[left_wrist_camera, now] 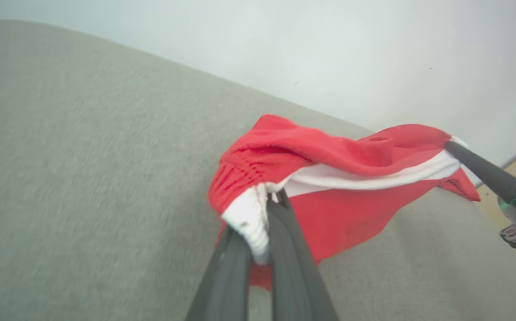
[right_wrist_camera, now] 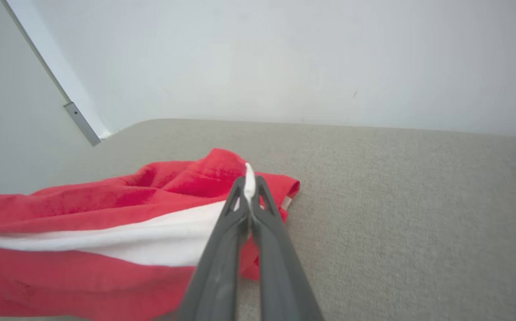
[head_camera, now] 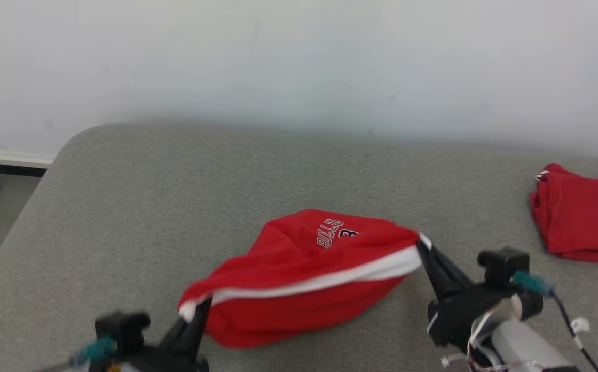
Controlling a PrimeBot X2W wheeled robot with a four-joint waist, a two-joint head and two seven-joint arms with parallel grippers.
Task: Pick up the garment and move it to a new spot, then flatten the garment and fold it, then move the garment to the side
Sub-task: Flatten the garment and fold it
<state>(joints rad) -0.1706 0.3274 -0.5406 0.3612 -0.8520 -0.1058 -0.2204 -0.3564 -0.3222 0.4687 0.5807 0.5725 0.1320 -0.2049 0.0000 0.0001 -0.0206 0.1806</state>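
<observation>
**Red garment held taut between both grippers**

White lettering on the red garment (head_camera: 304, 279) reads "BULLS", turned sideways near its top fold; the figure beside it is too creased to read. The garment sits low in the middle of the head view, its body sagging onto the grey table (head_camera: 226, 170) and its white band stretched between the two arms. The left gripper (head_camera: 195, 310) reaches up from the lower left, fingers pinched on the band's left end; in the left wrist view the white cloth bunches between them. The right gripper (head_camera: 423, 248) slants in from the lower right, fingers pressed together on the band's other end; the right wrist view shows a sliver of white poking out at the tips. A second red cloth (head_camera: 583, 222) lies folded at the right edge, well apart; a pale wall (head_camera: 299, 62) fills the top.
</observation>
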